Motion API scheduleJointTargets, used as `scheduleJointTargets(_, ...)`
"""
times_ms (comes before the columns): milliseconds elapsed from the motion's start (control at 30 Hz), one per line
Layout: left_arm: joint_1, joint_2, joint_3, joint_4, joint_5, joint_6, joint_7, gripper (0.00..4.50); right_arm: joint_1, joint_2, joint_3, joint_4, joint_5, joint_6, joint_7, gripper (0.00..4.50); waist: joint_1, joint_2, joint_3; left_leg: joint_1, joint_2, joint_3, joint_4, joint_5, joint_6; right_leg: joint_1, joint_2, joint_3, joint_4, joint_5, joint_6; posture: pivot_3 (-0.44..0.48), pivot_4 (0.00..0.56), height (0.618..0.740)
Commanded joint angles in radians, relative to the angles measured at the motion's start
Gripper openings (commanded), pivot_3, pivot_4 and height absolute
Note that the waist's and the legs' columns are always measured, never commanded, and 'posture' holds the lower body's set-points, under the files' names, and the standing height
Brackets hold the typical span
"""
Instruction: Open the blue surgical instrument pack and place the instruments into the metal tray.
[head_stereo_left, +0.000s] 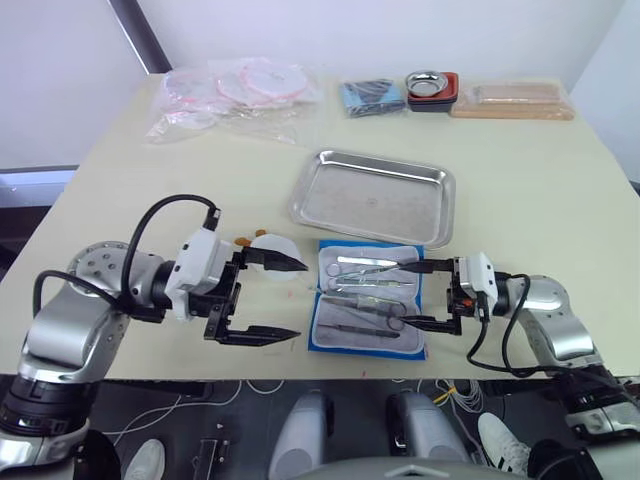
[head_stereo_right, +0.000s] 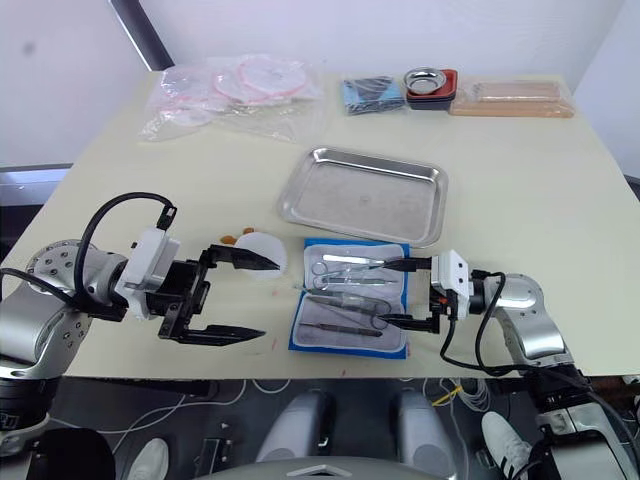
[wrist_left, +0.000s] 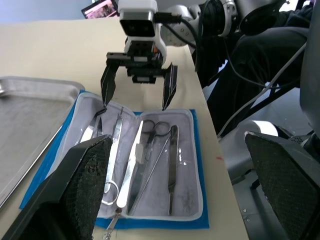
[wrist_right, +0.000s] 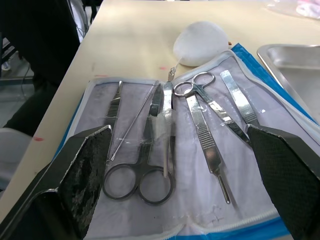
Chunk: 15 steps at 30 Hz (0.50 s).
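pack (head_stereo_left: 366, 298) open, instruments (wrist_right: 170, 125) inside | tray (head_stereo_left: 373, 196) bare | left gripper (head_stereo_left: 272, 298) apart | right gripper (head_stereo_left: 418, 296) apart

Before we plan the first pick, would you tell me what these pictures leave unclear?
- Instruments: they overlap under clear straps in the open blue surgical instrument pack, so the exact count is unsure.
- Small blue packet at the table's far edge: contents too small in the eye views.
- Clear bags: contents indistinct.

No words, numbers or brand marks can be read anywhere. The open blue surgical instrument pack (head_stereo_left: 366, 300) shows no legible print.
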<state>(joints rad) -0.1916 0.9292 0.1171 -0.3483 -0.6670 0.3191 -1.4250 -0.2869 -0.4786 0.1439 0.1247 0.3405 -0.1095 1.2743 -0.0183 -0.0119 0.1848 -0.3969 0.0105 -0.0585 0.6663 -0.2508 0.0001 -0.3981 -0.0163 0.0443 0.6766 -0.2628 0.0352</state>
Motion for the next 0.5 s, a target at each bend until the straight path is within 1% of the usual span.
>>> scheduleJointTargets(33,-0.007,0.011,0.036,-0.050,-0.036,0.017,0.015,4.49,-0.022,0.020,0.000,0.035,-0.016,-0.059,-0.005,4.50,0.001,0.000,0.000,0.000,0.000,0.000,0.000,0.000,0.000,0.000,0.000,0.000,0.000,0.000,0.000,0.000,0.150,0.740)
scheduleJointTargets(333,0.004,0.010,0.044,-0.029,-0.031,0.015,0.015,4.49,-0.051,0.045,0.028,0.182,-0.081,-0.155,0.009,4.50,0.001,0.001,0.000,0.000,0.000,0.001,0.000,0.000,0.000,0.000,0.000,0.000,0.000,0.000,0.000,0.000,0.150,0.740)
scheduleJointTargets(500,0.018,0.006,0.038,-0.005,-0.012,-0.005,0.005,4.49,-0.059,0.035,0.061,0.244,-0.150,-0.150,-0.020,4.50,-0.002,0.001,0.000,0.001,0.000,0.002,0.000,0.000,0.000,0.000,0.000,0.001,0.001,0.000,0.000,0.000,0.150,0.740)
